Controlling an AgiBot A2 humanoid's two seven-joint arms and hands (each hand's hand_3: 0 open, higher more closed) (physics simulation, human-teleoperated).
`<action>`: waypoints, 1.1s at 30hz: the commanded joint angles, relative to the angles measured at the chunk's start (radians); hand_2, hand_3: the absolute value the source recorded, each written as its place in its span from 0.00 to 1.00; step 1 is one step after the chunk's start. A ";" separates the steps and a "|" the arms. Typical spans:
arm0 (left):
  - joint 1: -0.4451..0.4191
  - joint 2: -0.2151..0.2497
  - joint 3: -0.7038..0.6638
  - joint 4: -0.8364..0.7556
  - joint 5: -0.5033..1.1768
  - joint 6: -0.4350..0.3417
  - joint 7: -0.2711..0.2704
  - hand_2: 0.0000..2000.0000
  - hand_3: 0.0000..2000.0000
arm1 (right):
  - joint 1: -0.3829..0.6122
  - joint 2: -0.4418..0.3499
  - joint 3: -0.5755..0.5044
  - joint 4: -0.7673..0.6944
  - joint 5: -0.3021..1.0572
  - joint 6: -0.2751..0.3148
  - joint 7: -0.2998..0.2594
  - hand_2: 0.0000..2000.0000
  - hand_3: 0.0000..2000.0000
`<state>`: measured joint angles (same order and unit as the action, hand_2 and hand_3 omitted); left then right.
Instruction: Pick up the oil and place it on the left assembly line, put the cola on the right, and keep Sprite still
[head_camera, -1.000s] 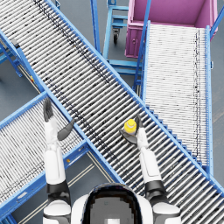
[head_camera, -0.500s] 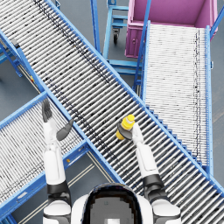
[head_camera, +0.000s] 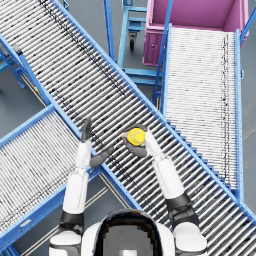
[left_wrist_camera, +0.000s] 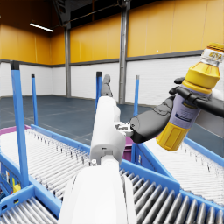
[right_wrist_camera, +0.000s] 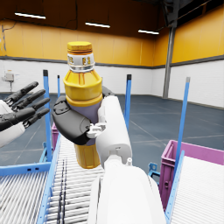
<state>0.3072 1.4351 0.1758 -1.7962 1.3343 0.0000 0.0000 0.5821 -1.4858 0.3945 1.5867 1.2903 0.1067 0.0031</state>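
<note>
I have the right hand (head_camera: 131, 148) wrapped around the oil bottle (head_camera: 136, 136). It holds the bottle cap-up in the air, clear of the rollers, over the long diagonal conveyor (head_camera: 90, 75) and between its two blue side rails. The left hand (head_camera: 88, 134) grips nothing; its fingers are straight and its thumb is out. It hovers over the rail where the left conveyor (head_camera: 30, 160) meets the diagonal one.

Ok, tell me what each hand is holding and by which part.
The right hand grips the oil bottle around its middle, over the label, cap up. The left hand holds nothing, fingers spread.
</note>
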 joint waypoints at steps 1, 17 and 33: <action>0.022 0.012 0.071 0.036 0.000 0.000 0.000 0.00 0.00 | 0.038 -0.029 0.033 0.050 0.000 -0.005 -0.001 1.00 1.00; 0.099 0.082 0.170 0.123 0.334 -0.012 0.000 0.00 0.00 | -0.010 -0.036 0.175 0.069 0.003 -0.042 -0.003 1.00 1.00; 0.102 0.073 -0.038 0.079 0.337 -0.078 0.002 1.00 1.00 | -0.042 -0.004 0.099 0.097 0.001 -0.104 -0.003 0.00 0.00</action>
<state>0.3898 1.5030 0.2140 -1.6985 1.6710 -0.0728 0.0013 0.5459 -1.4974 0.5205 1.6643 1.2907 0.0021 0.0000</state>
